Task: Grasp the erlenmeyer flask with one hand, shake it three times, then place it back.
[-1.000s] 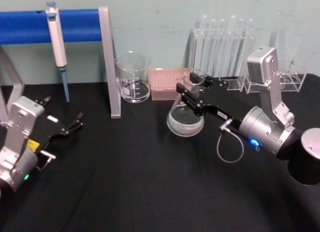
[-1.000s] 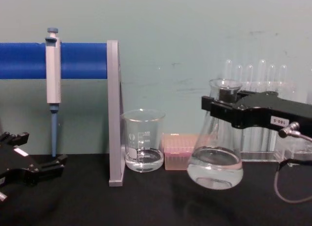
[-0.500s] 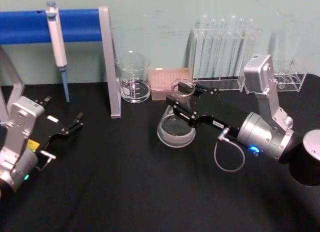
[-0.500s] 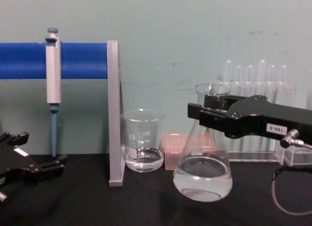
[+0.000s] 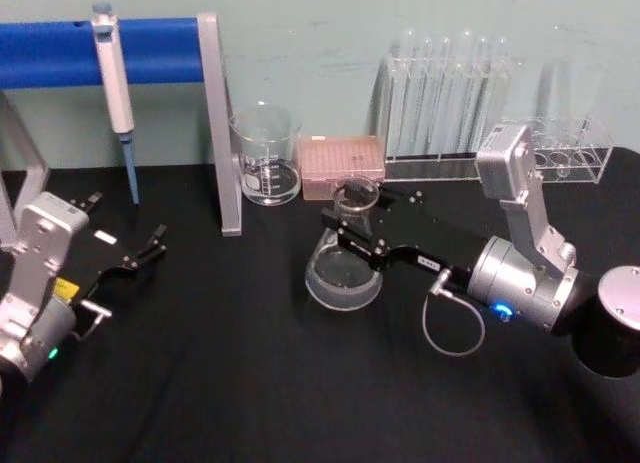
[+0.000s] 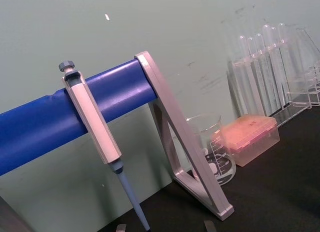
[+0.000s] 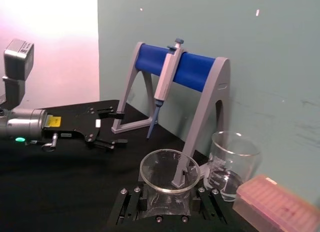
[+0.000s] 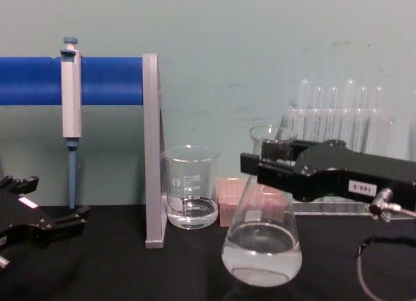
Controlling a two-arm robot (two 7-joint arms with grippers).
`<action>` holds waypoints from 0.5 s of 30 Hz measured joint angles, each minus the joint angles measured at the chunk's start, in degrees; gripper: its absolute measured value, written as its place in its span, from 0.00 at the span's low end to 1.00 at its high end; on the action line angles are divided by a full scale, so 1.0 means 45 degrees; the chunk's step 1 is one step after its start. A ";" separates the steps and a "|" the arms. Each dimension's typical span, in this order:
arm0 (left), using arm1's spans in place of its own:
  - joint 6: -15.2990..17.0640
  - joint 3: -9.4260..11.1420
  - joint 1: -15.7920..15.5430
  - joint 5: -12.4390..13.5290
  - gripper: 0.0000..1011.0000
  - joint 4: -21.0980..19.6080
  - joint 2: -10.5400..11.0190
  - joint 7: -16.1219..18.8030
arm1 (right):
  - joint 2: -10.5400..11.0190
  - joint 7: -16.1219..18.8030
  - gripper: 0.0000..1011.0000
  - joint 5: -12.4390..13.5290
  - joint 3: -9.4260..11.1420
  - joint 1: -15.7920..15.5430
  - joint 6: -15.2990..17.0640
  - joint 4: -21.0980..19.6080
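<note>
Fingers [image 7: 131, 201] of the right gripper [image 7: 168, 201] clamp the erlenmeyer flask [image 7: 169, 168], beaker [image 7: 233, 163] and pipette stand [image 7: 200, 72] beyond.

- You have the erlenmeyer flask [image 5: 343, 275] just right of centre before the robot, over the black table [image 5: 250, 383]. It is clear glass, conical, with a wide round base and a narrow neck.
- It stands nearly upright, mouth open upward, with a shallow pool of clear liquid in its base.
- Your right gripper [image 5: 352, 230], black with a small white label and a silver-grey wrist with a cable, reaches in from the right and clamps the neck just below the rim.
- You cannot tell whether the base touches the table.
</note>
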 joint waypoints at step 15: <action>0.0000 0.0000 0.0001 0.0000 0.99 0.0000 -0.0001 0.0000 | -0.0013 0.0405 0.45 0.0119 -0.0566 0.0176 -0.0210 0.0717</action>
